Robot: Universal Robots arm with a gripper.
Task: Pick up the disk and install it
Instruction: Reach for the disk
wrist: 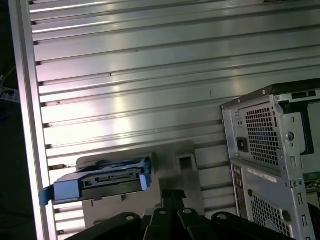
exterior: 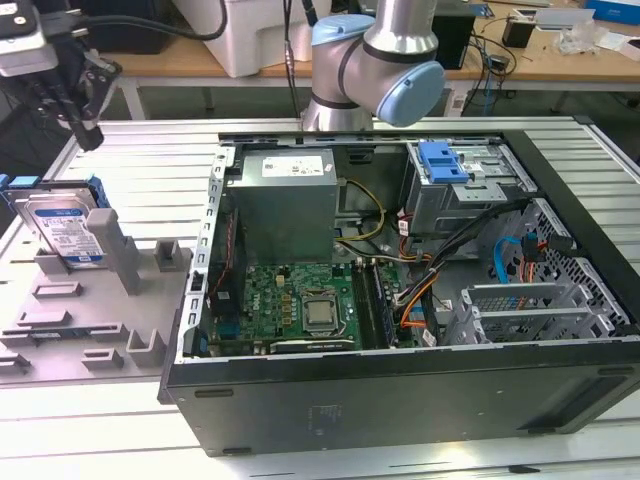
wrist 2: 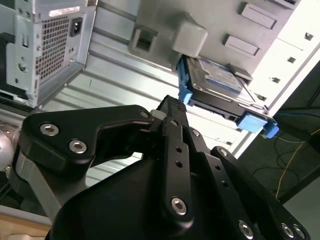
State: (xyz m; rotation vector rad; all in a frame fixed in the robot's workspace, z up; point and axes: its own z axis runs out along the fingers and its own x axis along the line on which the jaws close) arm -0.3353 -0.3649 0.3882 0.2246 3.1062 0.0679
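Observation:
The disk (exterior: 62,228) is a silver drive with a white-and-blue label and blue side rails. It leans upright in a slot of the grey fixture tray (exterior: 100,330) at the exterior view's left. It also appears in both wrist views, edge-on with its blue rails (wrist 2: 220,82) (wrist: 107,177). My gripper (exterior: 92,138) hangs above and just behind the disk, apart from it. Its black fingers (wrist 2: 172,112) are pressed together with nothing between them, and the fingertips (wrist: 172,195) point toward the tray.
An open computer case (exterior: 400,390) lies on the ribbed metal table (exterior: 150,140) beside the tray, showing its motherboard and power supply. A metal drive cage with a blue bracket (exterior: 445,165) sits at the case's far right. Cables cross the case interior. The case's rear panel (wrist: 270,145) is near the gripper.

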